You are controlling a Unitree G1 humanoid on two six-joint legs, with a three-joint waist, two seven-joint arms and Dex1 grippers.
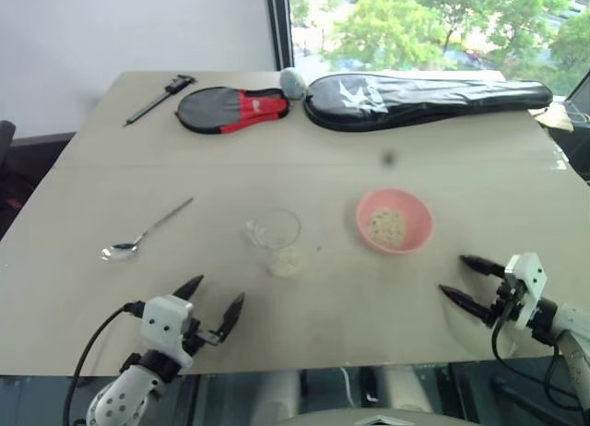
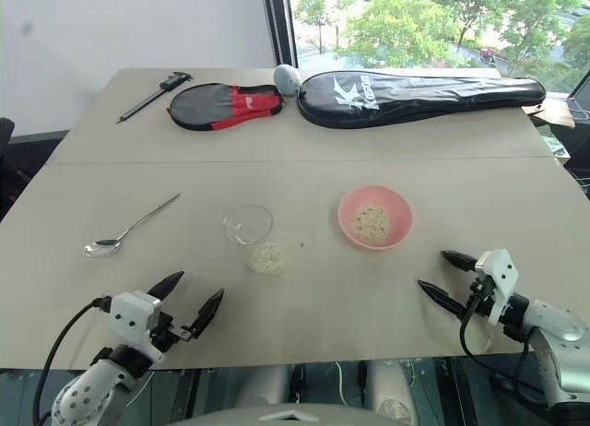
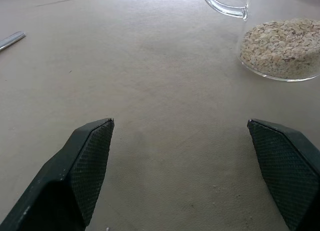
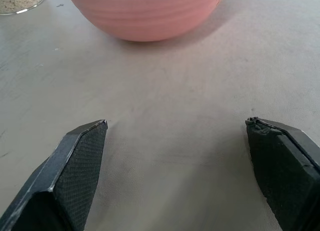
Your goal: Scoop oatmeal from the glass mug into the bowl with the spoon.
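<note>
The clear glass mug (image 1: 275,237) stands at the table's middle with pale oatmeal (image 1: 286,261) in its bottom. To its right sits the pink bowl (image 1: 395,220), which also holds a little oatmeal (image 1: 387,225). The silver spoon (image 1: 143,231) lies flat on the table, left of the mug. My left gripper (image 1: 215,306) hovers open and empty near the front edge, below and left of the mug. Over at the front right, my right gripper (image 1: 459,278) is open and empty too, pointing towards the bowl. In the left wrist view the mug (image 3: 280,46) is close ahead.
Two racket covers lie along the far edge: a black and red one (image 1: 230,108) and a long black one (image 1: 424,99), with a grey ball (image 1: 292,81) between them. A dark caliper (image 1: 159,98) lies at the far left. The table's front edge (image 1: 304,363) is near both grippers.
</note>
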